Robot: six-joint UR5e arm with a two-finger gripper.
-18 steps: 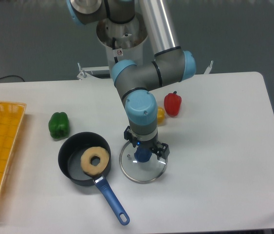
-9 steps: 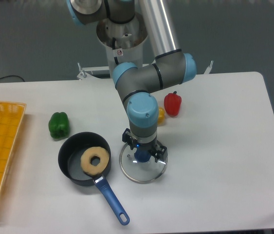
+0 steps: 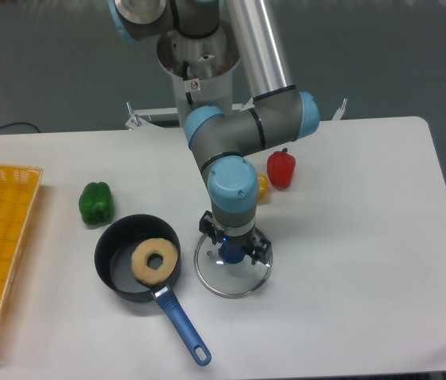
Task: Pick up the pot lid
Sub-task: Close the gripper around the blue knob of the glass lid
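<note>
Blue knob (image 3: 231, 253) crowns the round, transparent lid (image 3: 234, 283), spread hand (image 3: 237, 240) over it

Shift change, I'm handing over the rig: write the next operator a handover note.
Gripper: open, fingers on either side of the blue knob; contact can't be told.
Lid: flat on the table, beside the black pan.
Done: gripper positioned at the knob; lid not lifted.
Left: probably lower slightly if needed, close on the knob, then lift.
</note>
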